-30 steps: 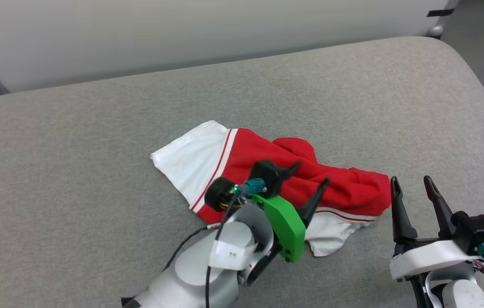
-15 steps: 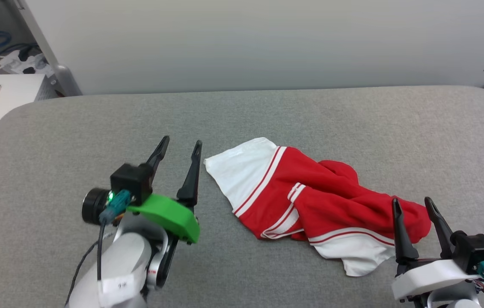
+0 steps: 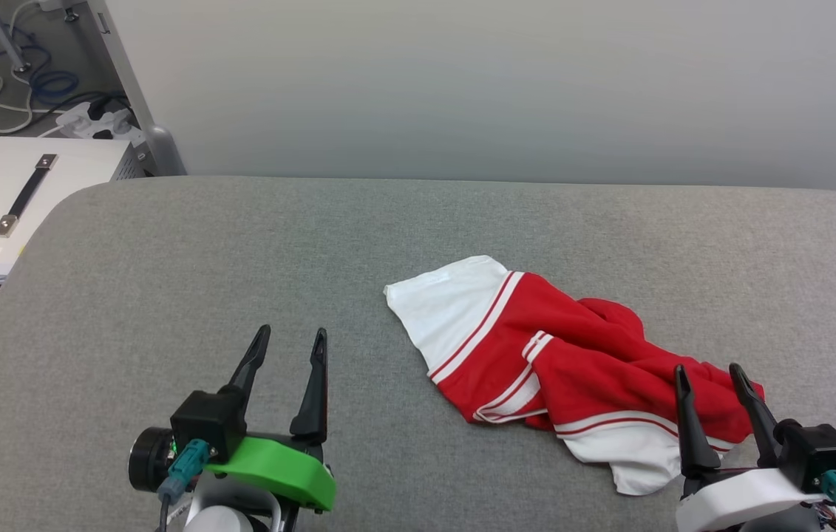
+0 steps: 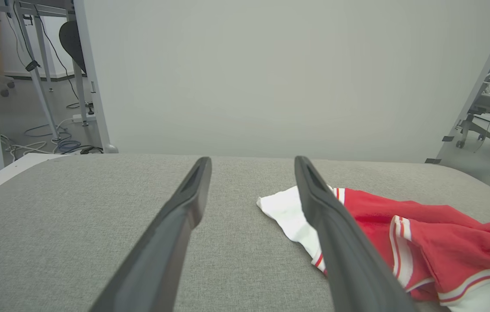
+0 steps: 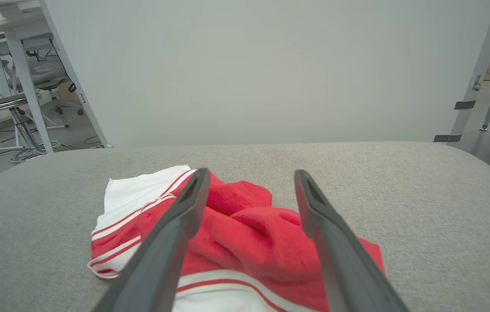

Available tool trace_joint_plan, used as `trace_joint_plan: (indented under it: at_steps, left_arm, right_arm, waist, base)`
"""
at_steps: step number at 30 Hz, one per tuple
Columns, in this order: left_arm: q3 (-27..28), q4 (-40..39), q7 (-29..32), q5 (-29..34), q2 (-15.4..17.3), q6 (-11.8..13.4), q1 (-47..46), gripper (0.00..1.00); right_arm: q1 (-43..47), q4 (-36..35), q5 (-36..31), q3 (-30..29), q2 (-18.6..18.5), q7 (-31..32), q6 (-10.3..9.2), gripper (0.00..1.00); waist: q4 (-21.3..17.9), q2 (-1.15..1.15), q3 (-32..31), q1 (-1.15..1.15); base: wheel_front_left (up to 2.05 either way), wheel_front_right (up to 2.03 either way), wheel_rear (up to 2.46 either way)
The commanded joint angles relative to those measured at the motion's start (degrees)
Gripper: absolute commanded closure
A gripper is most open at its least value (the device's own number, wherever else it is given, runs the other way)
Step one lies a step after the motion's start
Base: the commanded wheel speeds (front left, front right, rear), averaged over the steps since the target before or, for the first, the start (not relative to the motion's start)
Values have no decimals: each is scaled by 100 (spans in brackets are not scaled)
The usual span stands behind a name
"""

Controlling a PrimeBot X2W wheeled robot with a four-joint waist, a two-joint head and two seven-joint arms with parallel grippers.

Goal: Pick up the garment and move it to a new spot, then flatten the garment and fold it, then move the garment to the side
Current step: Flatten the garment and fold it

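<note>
Red-and-white shirt (image 3: 573, 362) lies crumpled, long axis far-left to near-right. R gripper (image 3: 706, 368) nearer, at its near-right end; L gripper (image 3: 293, 331) well left. Both empty, jaws apart.

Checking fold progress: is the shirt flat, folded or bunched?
Bunched. The shirt lies in a rumpled heap on the grey surface, with red fabric humped over itself and white parts sticking out. It is neither spread flat nor neatly folded.

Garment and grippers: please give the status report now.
Left gripper open, empty, left of the garment. Right gripper open, empty, at its right end. Garment crumpled, unfolded, on grey padded surface. No obstacle seen.
</note>
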Motion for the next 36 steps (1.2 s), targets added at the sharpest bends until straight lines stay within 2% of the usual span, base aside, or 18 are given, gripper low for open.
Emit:
trace_joint_plan:
  at_steps: [1,4,6,10,14,18,21,24,30,36]
  left_arm:
    - [104,11,-33,99,-79,-91,63,0]
    - [279,27,-33,242,-193,-225,2,0]
    - [391,34,-33,328,-280,-305,-35,0]
    - [488,238,-33,460,-409,-469,-71,0]
    - [614,343,-33,563,-525,-604,-130,0]
    - [686,391,-33,650,-639,-710,-217,0]
    - [725,392,-33,705,-708,-767,-300,0]
    - [773,402,-33,758,-760,-816,-370,0]
    - [906,414,-34,841,-813,-885,-453,0]
    - [988,402,-34,898,-846,-936,-498,0]
  right_arm:
    - [26,13,115,14,-7,19,-6,0]
    - [-53,-108,-26,101,-7,278,-6,0]
    - [-42,-153,-76,183,-7,803,-6,0]
    - [71,-457,142,614,-172,2444,-6,0]
    - [267,-1114,529,1133,-732,4465,-6,0]
    - [358,-1576,848,1145,-988,5797,-6,0]
    - [300,-1673,793,1057,-1056,6232,-6,0]
    - [152,-1652,678,1019,-1128,6370,-6,0]
    - [-92,-1421,456,967,-1137,6267,-6,0]
    - [-204,-957,412,1179,-1121,6090,-6,0]
  waist:
    - [-6,0,45,0]
    - [-24,0,127,0]
    - [-27,0,184,0]
    - [-36,0,258,0]
    - [0,0,382,0]
    - [124,0,541,0]
    - [249,0,695,0]
    - [380,0,841,0]
    - [580,0,1053,0]
    - [661,0,1158,0]
  base:
    - [0,0,0]
    - [0,0,0]
    - [0,0,0]
    - [0,0,0]
    - [0,0,0]
    - [0,0,0]
    - [0,0,0]
    - [0,0,0]
    - [0,0,0]
    - [0,0,0]
